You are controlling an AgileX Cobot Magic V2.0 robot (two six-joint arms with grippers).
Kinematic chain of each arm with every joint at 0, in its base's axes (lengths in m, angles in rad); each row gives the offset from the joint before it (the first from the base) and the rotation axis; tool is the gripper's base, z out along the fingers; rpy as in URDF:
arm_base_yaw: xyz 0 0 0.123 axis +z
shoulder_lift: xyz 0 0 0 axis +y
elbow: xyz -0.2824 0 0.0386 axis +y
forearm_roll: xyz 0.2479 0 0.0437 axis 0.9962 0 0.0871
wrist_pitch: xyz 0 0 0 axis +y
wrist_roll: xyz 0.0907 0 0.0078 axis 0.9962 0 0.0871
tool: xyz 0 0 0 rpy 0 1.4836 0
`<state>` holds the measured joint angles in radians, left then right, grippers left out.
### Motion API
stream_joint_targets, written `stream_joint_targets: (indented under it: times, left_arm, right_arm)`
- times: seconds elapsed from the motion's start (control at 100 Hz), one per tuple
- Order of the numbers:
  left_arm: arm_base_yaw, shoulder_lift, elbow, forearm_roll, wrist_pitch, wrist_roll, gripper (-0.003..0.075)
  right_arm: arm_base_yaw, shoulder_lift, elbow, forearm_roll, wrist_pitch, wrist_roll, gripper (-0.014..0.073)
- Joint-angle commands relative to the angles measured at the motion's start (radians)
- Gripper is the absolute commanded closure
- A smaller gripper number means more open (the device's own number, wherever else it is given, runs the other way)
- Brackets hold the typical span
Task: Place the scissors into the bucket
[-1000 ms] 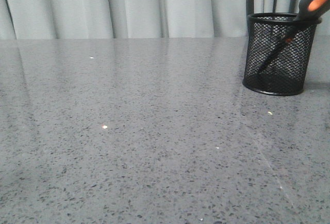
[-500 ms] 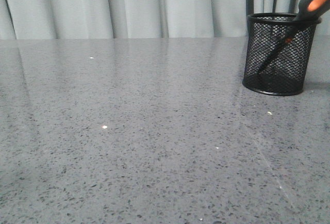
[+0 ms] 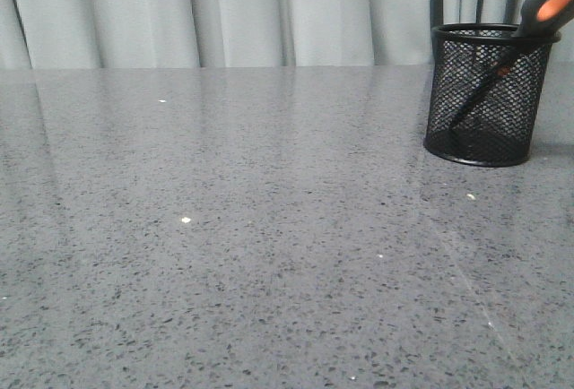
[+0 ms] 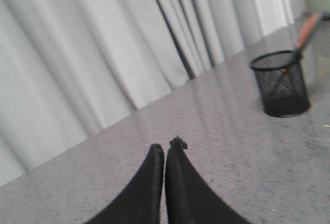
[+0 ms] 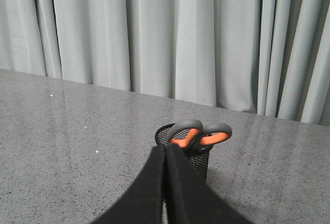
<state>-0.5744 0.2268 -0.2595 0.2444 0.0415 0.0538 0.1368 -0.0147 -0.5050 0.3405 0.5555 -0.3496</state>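
The bucket (image 3: 487, 93) is a black wire-mesh cup standing on the grey table at the far right of the front view. The scissors (image 3: 549, 1) stand in it, blades down, leaning right, with the grey and orange handles above the rim. Both also show in the right wrist view, bucket (image 5: 200, 160) and scissors (image 5: 198, 133), and in the left wrist view, bucket (image 4: 282, 83) and scissors (image 4: 305, 30). My left gripper (image 4: 166, 147) is shut and empty, well away from the bucket. My right gripper (image 5: 165, 148) is shut and empty, in front of the bucket and apart from it.
A grey speckled table (image 3: 251, 228) fills the front view. Pale grey curtains (image 3: 224, 8) hang behind its far edge. Neither arm shows in the front view.
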Motion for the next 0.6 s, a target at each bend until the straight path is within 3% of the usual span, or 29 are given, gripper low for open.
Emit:
stream_joint_targets:
  times: [0.0, 0.08, 0.23, 0.45, 0.59]
  left_arm:
    - [0.109, 0.006, 0.061, -0.063, -0.273, -0.015, 0.0739]
    - [0.181, -0.024, 0.159, -0.066, -0.379, -0.068, 0.0740]
    - [0.207, -0.158, 0.285, -0.084, -0.352, -0.072, 0.0739]
    - [0.292, -0.257, 0.299, -0.182, 0.130, -0.072, 0.0739]
    - [0.334, -0.257, 0.299, -0.214, 0.193, -0.070, 0.0739]
  right_arm:
    - [-0.004, -0.009, -0.021, 0.011, -0.071, -0.008, 0.0649]
    - [-0.004, -0.009, -0.021, 0.011, -0.071, -0.008, 0.0649]
    - [-0.004, -0.009, -0.021, 0.011, -0.071, -0.008, 0.0649]
    - [-0.004, -0.009, -0.021, 0.011, -0.071, -0.008, 0.0649]
    - [-0.004, -0.009, -0.021, 0.011, -0.071, -0.008, 0.0649]
